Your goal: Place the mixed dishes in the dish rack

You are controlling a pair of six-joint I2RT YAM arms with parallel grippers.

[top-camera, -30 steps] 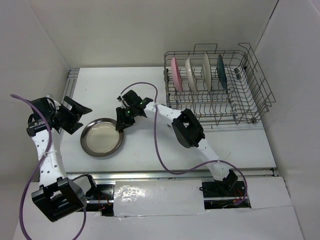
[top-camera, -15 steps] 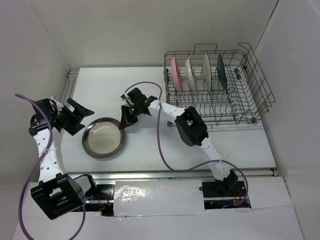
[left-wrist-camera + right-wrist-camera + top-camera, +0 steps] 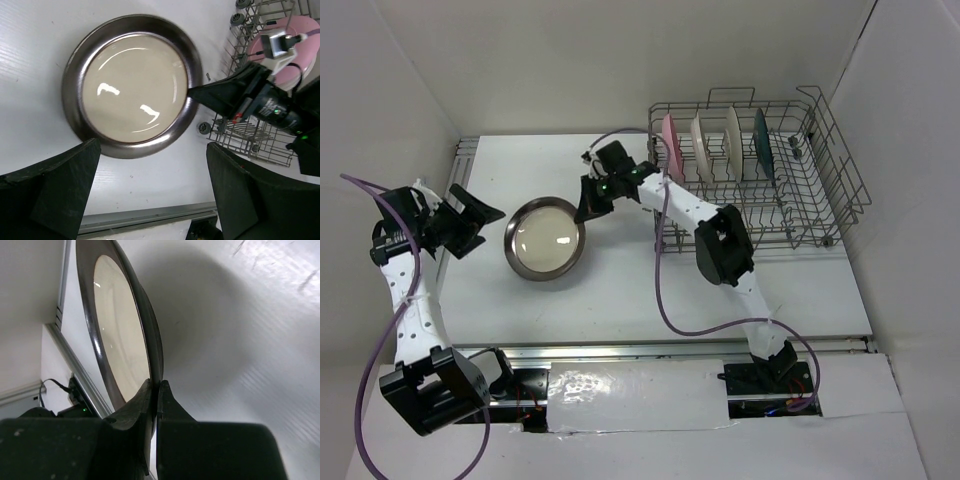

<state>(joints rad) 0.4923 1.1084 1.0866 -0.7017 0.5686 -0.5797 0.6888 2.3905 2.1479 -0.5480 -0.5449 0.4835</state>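
Observation:
The brown-rimmed cream plate (image 3: 546, 238) is tilted up off the white table, left of the dish rack (image 3: 840, 160). My right gripper (image 3: 586, 207) is shut on the plate's right rim. In the right wrist view the plate (image 3: 120, 340) stands edge-on, its rim pinched by the right gripper (image 3: 157, 385). My left gripper (image 3: 470, 220) hangs open at the far left, apart from the plate. The left wrist view shows the plate (image 3: 134, 86) beyond my open left gripper (image 3: 151, 150). A pink plate (image 3: 672, 148), two cream-looking plates (image 3: 701, 148) and a dark teal plate (image 3: 761, 142) stand upright in the rack.
White walls close in on the left, back and right. The rack fills the back right corner, its near part without dishes (image 3: 790, 215). A purple cable (image 3: 660, 290) loops over the table from the right arm. A metal rail (image 3: 670, 347) runs along the near edge.
My right gripper has shut on the plate's rim and carried it up and to the right, toward the rack, tilting it. The left gripper has shifted slightly and stays open.

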